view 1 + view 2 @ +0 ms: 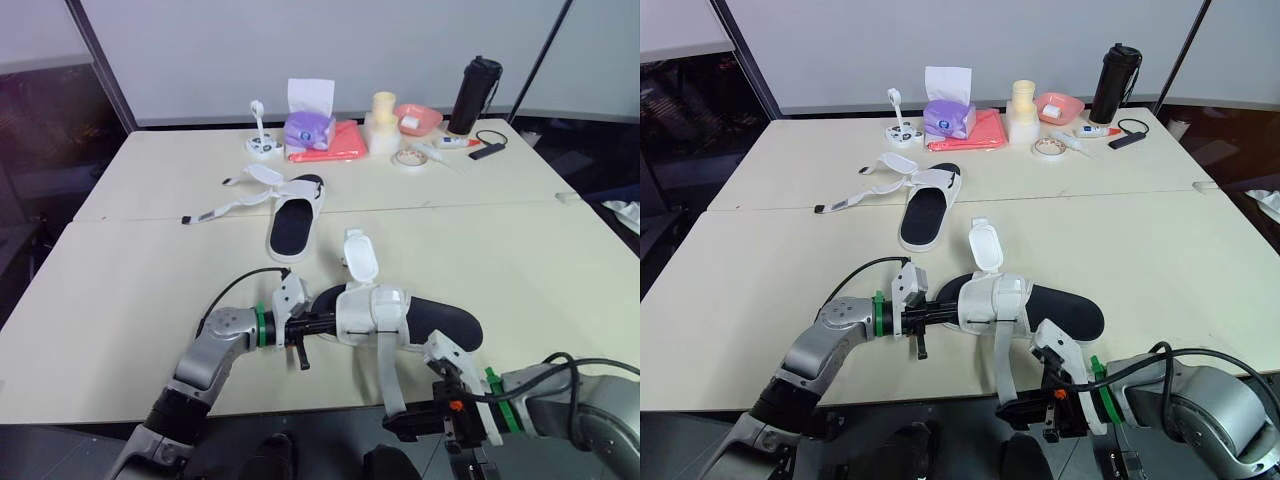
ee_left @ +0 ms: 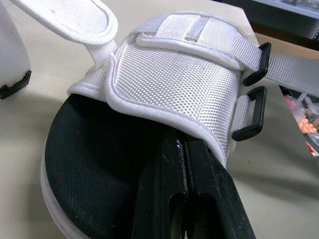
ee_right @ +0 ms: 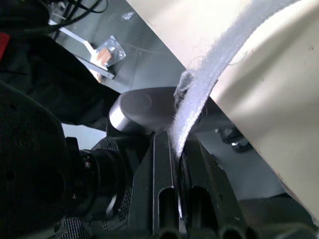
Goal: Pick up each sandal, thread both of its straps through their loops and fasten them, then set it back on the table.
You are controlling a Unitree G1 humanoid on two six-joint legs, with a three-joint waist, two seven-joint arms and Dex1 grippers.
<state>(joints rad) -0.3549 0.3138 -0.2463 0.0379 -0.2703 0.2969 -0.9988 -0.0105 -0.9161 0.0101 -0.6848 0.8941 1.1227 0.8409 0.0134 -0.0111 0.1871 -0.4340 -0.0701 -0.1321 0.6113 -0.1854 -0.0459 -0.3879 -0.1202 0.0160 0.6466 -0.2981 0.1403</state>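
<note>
The near sandal (image 1: 440, 322) has a black sole and a white mesh upper (image 2: 174, 79) and lies by the table's front edge. My left gripper (image 1: 328, 322) is shut on its toe end, with the fingertips hidden under the upper. One short strap (image 1: 360, 258) stands up, open. The long strap (image 1: 388, 370) hangs over the table edge, and my right gripper (image 1: 405, 428) is shut on its end (image 3: 199, 99) just above tabletop height. Two black loops (image 2: 249, 114) sit on the upper's side. The second sandal (image 1: 295, 215) lies mid-table with its straps (image 1: 225, 205) spread open to the left.
Along the table's far edge (image 1: 330, 125) stand a purple tissue box (image 1: 308, 128), a red cloth (image 1: 335, 145), a pink bowl (image 1: 417, 118), a black bottle (image 1: 474, 95) and a tape roll (image 1: 408, 158). A seam (image 1: 450, 207) runs across the tabletop.
</note>
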